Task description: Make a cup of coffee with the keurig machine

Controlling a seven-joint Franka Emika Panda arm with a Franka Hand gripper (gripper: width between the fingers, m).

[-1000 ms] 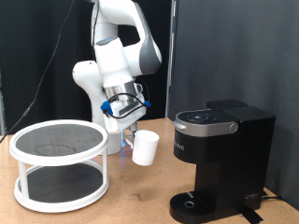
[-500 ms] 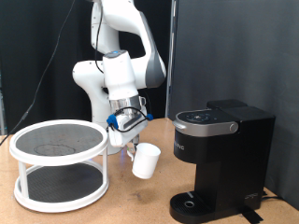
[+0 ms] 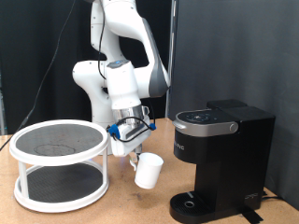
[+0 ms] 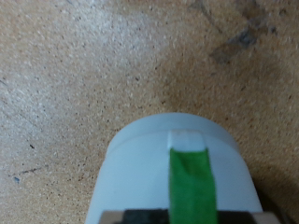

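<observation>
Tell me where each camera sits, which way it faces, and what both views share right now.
Exterior view: off the arm, above the table, looking down at it, facing the white arm; it shows the tool holding the cup between the two-tier rack and the keurig machine.
Wrist view: on the hand, looking down the fingers at the cup above the tabletop; the cup's green-taped handle shows.
Shared: the cup.

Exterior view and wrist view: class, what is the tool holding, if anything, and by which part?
The tool holds the cup by its green-taped handle, which lies between the fingers.
</observation>
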